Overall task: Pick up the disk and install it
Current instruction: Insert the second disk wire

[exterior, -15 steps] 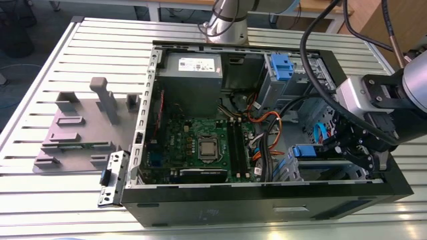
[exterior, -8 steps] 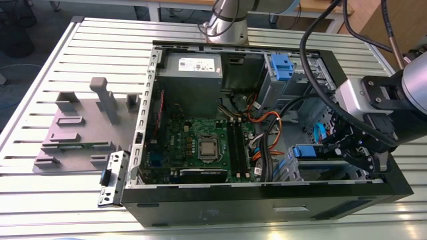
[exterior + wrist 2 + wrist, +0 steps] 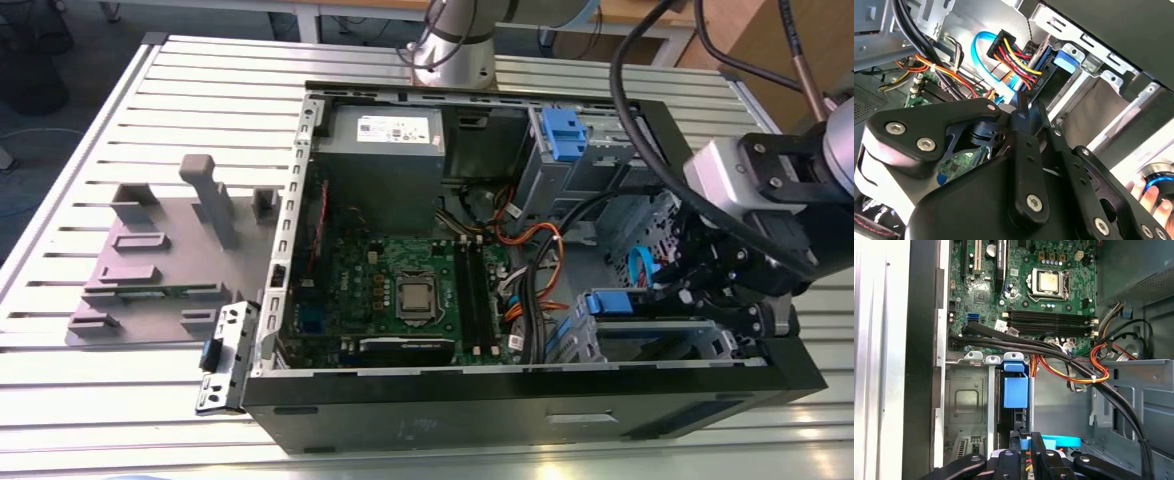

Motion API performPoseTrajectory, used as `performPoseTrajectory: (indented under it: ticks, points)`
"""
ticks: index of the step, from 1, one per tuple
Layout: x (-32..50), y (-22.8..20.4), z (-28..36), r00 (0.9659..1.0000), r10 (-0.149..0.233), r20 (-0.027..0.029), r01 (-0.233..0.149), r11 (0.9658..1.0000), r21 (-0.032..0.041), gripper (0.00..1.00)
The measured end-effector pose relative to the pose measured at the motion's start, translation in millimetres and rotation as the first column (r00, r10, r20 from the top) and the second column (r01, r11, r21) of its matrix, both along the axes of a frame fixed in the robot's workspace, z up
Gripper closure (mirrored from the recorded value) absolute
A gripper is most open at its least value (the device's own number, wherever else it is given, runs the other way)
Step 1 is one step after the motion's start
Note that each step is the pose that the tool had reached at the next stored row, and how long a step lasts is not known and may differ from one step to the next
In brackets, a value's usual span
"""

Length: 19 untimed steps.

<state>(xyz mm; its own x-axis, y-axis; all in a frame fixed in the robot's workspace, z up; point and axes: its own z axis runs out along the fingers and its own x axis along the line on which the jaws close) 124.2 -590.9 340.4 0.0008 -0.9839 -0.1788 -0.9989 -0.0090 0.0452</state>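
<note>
1. Looks like the putting-in step. See the hand point(image 3: 1026, 107) low inside the computer box point(image 3: 534, 395), right at the metal cage point(image 3: 971, 405).
2. Find the disk point(image 3: 1019, 419) on its thin edge in a slot of the cage, with its blue tab point(image 3: 1015, 390) at the end toward the green board point(image 3: 1044, 290) and the hand at the other end.
3. The hand is part open; cannot tell if it is gripping the disk.
4. Probably best to keep the disk straight with the slot walls, to avoid a jam.
5. Probably best to push slow and even, never hard.
6. Wise to stay off the bunch of wires point(image 3: 1014, 57) just beside the slot, to avoid tugging a plug loose.
7. Look at the exterior view for the big picture: the whole box on the desk point(image 3: 134, 380), the hand near the box corner at the exterior view's right, and a grey holder point(image 3: 160, 260) on the desk at the exterior view's left, beside the box.
8. Look at the first wrist view for the line-up: a look straight along the slot, good for checking for tilt.
9. Look at the second wrist view for the close-up: the hand next to the plugged wires, and a person's fingers point(image 3: 1146, 195) out past the box wall.
</note>
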Motion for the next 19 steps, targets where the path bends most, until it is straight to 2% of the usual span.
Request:
performPoseTrajectory:
  ticks: [2,6,8,9,11,14,19]
  points:
    - [0.0,0.0,2.6,1.0000,0.000,0.0000,0.000,1.0000,-0.0001,0.77]
    - [0.0,0.2,2.6,1.0000,0.000,0.0000,0.000,1.0000,0.0001,0.78]
    - [0.0,0.2,2.5,1.0000,0.000,-0.0005,0.000,1.0000,-0.0002,0.89]
    - [-0.1,0.3,2.3,1.0000,0.000,-0.0010,0.000,1.0000,-0.0002,0.89]
    - [0.0,0.3,0.9,1.0000,0.000,-0.0030,0.000,1.0000,0.0000,0.89]
    - [0.0,0.3,-2.4,1.0000,0.000,-0.0096,0.000,1.0000,0.0000,0.89]
    - [0.0,0.2,-5.9,0.9999,0.000,-0.0134,0.000,1.0000,0.0001,0.89]
